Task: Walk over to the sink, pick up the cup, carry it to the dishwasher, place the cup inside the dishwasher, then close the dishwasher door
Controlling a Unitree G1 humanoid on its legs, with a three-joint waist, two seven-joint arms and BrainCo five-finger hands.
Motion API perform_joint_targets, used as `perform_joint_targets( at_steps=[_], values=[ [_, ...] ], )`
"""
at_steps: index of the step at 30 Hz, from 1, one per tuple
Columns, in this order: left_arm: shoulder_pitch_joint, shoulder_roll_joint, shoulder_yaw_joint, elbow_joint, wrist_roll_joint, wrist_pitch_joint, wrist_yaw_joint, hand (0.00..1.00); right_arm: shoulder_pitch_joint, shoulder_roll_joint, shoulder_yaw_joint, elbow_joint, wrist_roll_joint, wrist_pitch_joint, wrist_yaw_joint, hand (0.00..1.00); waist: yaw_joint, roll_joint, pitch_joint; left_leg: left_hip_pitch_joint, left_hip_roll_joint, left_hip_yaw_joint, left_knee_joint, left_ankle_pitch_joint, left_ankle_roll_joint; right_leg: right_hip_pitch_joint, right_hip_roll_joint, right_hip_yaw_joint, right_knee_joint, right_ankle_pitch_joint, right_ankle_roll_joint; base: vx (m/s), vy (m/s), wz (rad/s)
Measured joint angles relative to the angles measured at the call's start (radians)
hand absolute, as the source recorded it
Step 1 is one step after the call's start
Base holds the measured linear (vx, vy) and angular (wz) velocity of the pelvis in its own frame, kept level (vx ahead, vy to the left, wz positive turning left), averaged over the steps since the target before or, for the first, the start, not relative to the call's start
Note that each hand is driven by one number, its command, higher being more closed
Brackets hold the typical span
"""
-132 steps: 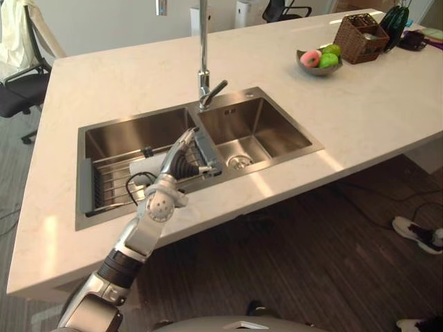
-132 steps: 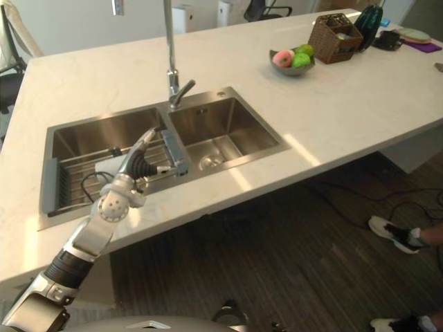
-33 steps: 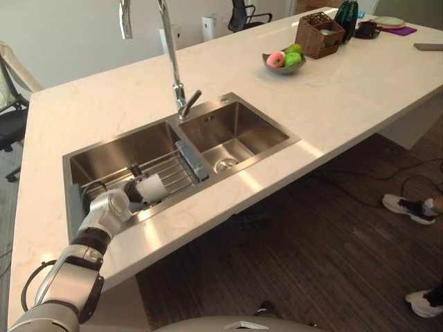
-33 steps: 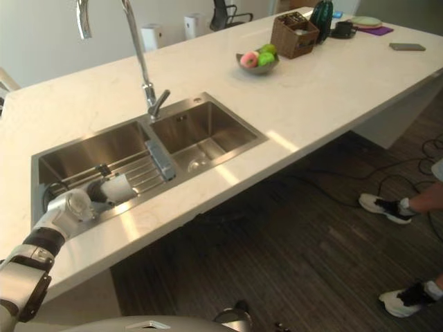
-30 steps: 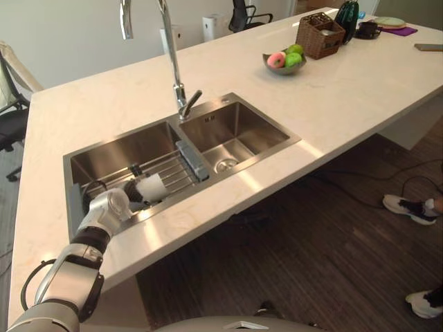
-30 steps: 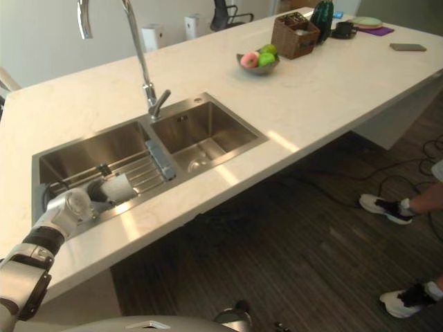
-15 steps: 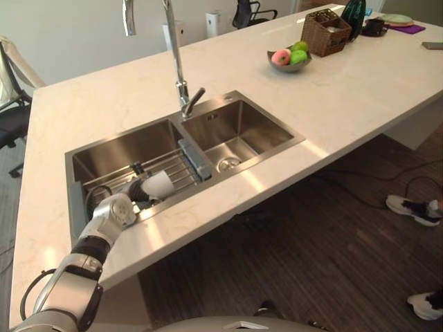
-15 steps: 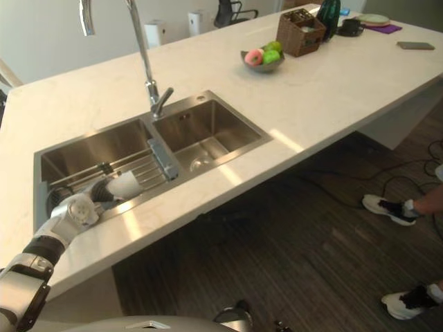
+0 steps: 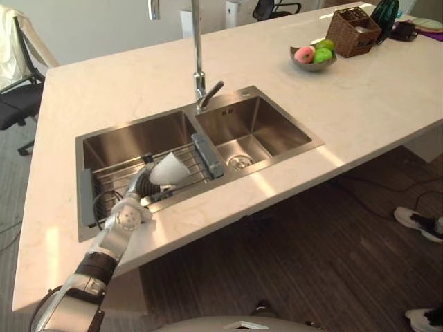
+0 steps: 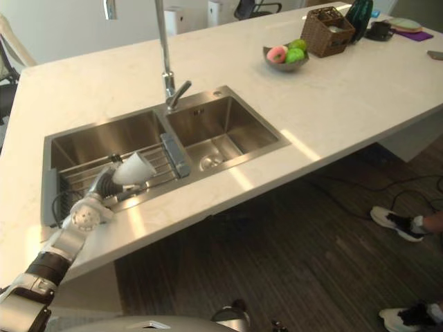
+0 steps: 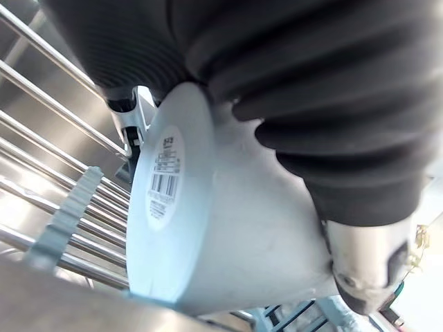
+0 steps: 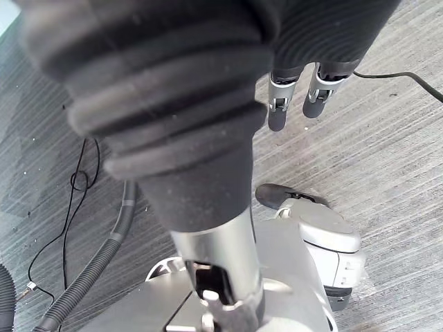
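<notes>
One step done, I judge: my left hand [image 9: 143, 184] grips the cup [image 9: 169, 168] above the sink rack [image 9: 107, 181]; my right hand [image 12: 277, 104] hangs loose-fingered. Next needs a steady carry to the dishwasher.

I'm seeing the cup [image 9: 168, 169] plain white, with a black barcode on a white label across its base. My left hand [image 9: 142, 185] is black and ribbed, going silver at the wrist. The sink [image 9: 131, 138] reads brushed steel grey, and its wire rack [image 9: 190, 166] is the same silver. The countertop [image 9: 360, 104] is cream with faint pale veining. Further back, a grey bowl [image 9: 311, 66] carries pink and green fruit, next to a brown woven basket [image 9: 346, 41]. The floor [image 9: 332, 256] is dark brown, streaked in planks.
</notes>
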Motion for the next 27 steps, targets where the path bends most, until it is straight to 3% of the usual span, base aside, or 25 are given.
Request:
perform_joint_targets(
  at_steps=[5, 8, 11, 13, 15, 19, 22, 27],
  values=[
    [0.058, -0.051, 0.070, -0.086, -0.114, -0.023, 0.052, 1.00, 0.006, 0.013, -0.002, -0.001, 0.003, -0.012, -0.018, 0.00, 0.004, -0.003, 0.002, 0.000, -0.006, -0.008, -0.006, 0.001, 0.002, 0.004, -0.004, -0.007, 0.000, 0.000, 0.000, 0.00, 0.003, 0.02],
    [0.118, -0.102, 0.163, -0.266, -0.188, -0.057, 0.123, 1.00, 0.015, 0.023, -0.024, 0.000, 0.029, -0.028, -0.038, 0.00, 0.009, -0.003, 0.001, 0.002, -0.014, -0.015, -0.012, 0.003, 0.005, 0.010, -0.012, -0.017, 0.002, 0.001, 0.000, 0.00, 0.017, 0.08],
    [0.207, -0.157, 0.238, -0.465, -0.275, -0.132, 0.183, 1.00, 0.043, 0.042, -0.040, 0.000, 0.031, -0.057, -0.105, 0.00, 0.014, -0.004, 0.000, 0.004, -0.019, -0.037, -0.014, 0.004, 0.009, 0.028, -0.017, -0.040, 0.004, 0.001, -0.001, -0.01, 0.014, 0.19],
    [0.263, -0.192, 0.267, -0.549, -0.316, -0.193, 0.198, 1.00, 0.063, 0.052, -0.041, 0.003, 0.027, -0.080, -0.168, 0.00, 0.038, -0.002, -0.011, -0.001, -0.022, -0.040, -0.013, 0.003, 0.011, 0.027, -0.020, -0.037, 0.004, 0.000, 0.000, -0.03, 0.013, 0.08],
    [0.292, -0.225, 0.280, -0.591, -0.352, -0.242, 0.213, 1.00, 0.074, 0.063, -0.042, 0.004, 0.019, -0.100, -0.222, 0.00, 0.063, -0.005, -0.013, -0.009, -0.026, -0.041, -0.014, 0.003, 0.013, 0.027, -0.025, -0.035, 0.005, -0.004, 0.005, -0.05, 0.008, 0.05],
    [0.333, -0.264, 0.315, -0.661, -0.436, -0.325, 0.238, 1.00, 0.090, 0.087, -0.038, 0.006, -0.020, -0.141, -0.324, 0.00, 0.070, -0.011, -0.031, -0.026, -0.027, -0.057, -0.018, 0.012, 0.015, 0.019, -0.026, -0.040, 0.007, -0.008, 0.007, -0.04, -0.002, 0.08],
    [0.347, -0.282, 0.316, -0.702, -0.449, -0.377, 0.257, 1.00, 0.098, 0.108, -0.038, 0.001, -0.019, -0.155, -0.379, 0.00, 0.070, -0.012, -0.050, -0.035, -0.028, -0.058, -0.023, 0.018, 0.016, 0.010, -0.026, -0.041, 0.007, -0.007, 0.007, -0.01, 0.001, 0.01],
    [0.352, -0.299, 0.335, -0.756, -0.488, -0.420, 0.264, 1.00, 0.108, 0.116, -0.019, -0.002, -0.018, -0.205, -0.432, 0.00, 0.072, -0.012, -0.058, -0.038, -0.031, -0.065, -0.039, 0.028, 0.017, 0.005, -0.026, -0.049, 0.008, -0.008, 0.007, -0.01, 0.006, 0.03]
  ],
)
